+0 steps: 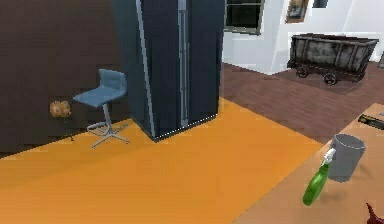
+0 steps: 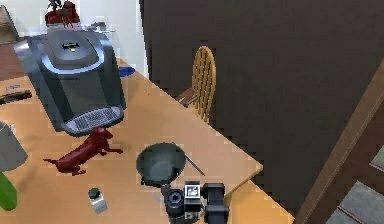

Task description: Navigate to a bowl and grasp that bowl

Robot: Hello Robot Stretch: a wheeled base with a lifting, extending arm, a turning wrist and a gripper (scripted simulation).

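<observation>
**Operator:** Report task progress.

**Technician:** Judged from the layout, the approach is complete. The bowl [image 2: 160, 162] rests on the tabletop [image 2: 225, 150] at 6 o'clock in the arm side view. The gripper [image 2: 178, 200] is at the bowl's 5 o'clock, close against its rim. The grasp is not confirmed, because the bowl sits on the surface and is not lifted.

**Operator:** State of the fingers?

**Technician:** Cannot be told. The bowl lies directly behind them, so it is also unclear whether they hold anything. What is left is to secure the rim and raise the bowl.

**Operator:** List the containers and their contents.

**Technician:** The bowl is dark and round, and nothing can be made out inside it. A grey cup [image 1: 348, 155] stands at 4 o'clock in the forward view, with its interior hidden. A green spray bottle [image 1: 320, 180] stands at the cup's 7 o'clock.

**Operator:** Any nearby items?

**Technician:** A red dog figurine [image 2: 85, 155] is at the bowl's 9 o'clock. A small shaker [image 2: 97, 198] is at its 8 o'clock. A coffee machine [image 2: 75, 80] is at its 11 o'clock. A thin utensil [image 2: 195, 165] lies just beside the bowl at 3 o'clock.
</observation>
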